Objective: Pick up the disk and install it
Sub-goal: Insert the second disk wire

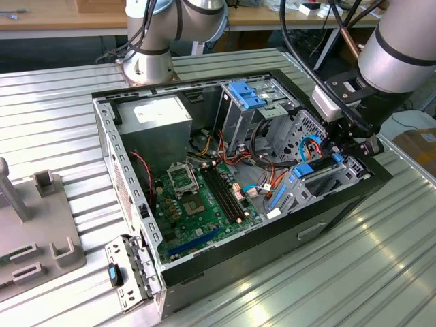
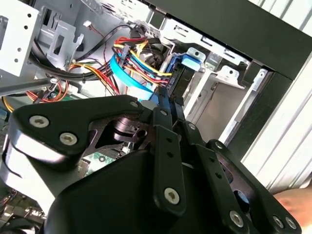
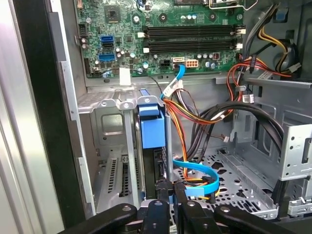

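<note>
— What's at the black gripper [image 3: 170, 192]?
— The disk [image 3: 152, 127], standing on edge in the metal bay [image 3: 114, 146] — blue frame up.
— Beyond it?
— The green circuit board [image 3: 161, 34], with coloured wires [image 3: 195, 122] beside.

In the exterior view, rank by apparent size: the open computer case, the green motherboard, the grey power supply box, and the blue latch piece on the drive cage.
1. computer case
2. motherboard
3. power supply box, noticeably smaller than the motherboard, though lying farther from the camera
4. blue latch piece
</note>
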Available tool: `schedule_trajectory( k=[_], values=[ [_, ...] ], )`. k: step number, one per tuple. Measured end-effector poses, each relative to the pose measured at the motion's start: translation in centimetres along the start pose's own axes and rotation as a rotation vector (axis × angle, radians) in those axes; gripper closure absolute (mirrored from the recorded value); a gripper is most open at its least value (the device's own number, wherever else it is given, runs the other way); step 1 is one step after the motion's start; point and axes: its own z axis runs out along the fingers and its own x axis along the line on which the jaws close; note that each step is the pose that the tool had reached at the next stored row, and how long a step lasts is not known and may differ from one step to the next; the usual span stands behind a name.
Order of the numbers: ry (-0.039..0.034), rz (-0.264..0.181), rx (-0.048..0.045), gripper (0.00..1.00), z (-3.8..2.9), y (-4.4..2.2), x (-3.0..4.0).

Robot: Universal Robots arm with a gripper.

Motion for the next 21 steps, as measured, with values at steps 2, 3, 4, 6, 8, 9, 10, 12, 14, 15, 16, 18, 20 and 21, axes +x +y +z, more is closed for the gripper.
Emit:
schedule_trajectory(
  k=[2,3,4,6,8,9,10,12,14,15,16,18,20,21],
  values=[
    [-0.0015,-0.003,0.0068,0.84,0.04,0.32,0.08],
    [-0.0021,-0.005,0.0101,0.84,0.06,0.42,0.12],
    [-0.0035,-0.008,0.0175,0.84,0.10,0.59,0.16],
    [-0.0048,-0.012,0.0245,0.84,0.13,0.77,0.21],
    [-0.0056,-0.014,0.0269,0.84,0.12,0.86,0.21],
    [-0.0057,-0.014,0.0269,0.84,0.12,0.86,0.21],
    [-0.0060,-0.014,0.0270,0.84,0.16,0.88,0.21],
    [-0.0059,-0.015,0.0271,0.84,0.71,1.01,0.30],
    [-0.0059,-0.015,0.0271,0.84,0.78,1.03,0.31],
    [-0.0059,-0.015,0.0271,0.84,0.80,1.04,0.31],
    [-0.0063,-0.015,0.0271,0.84,0.86,1.05,0.31],
    [-0.0062,-0.015,0.0271,0.84,1.20,1.14,0.37],
    [-0.0064,-0.015,0.0271,0.84,1.44,1.20,0.40],
    [-0.0066,-0.015,0.0270,0.84,1.53,1.22,0.41]
  ],
)
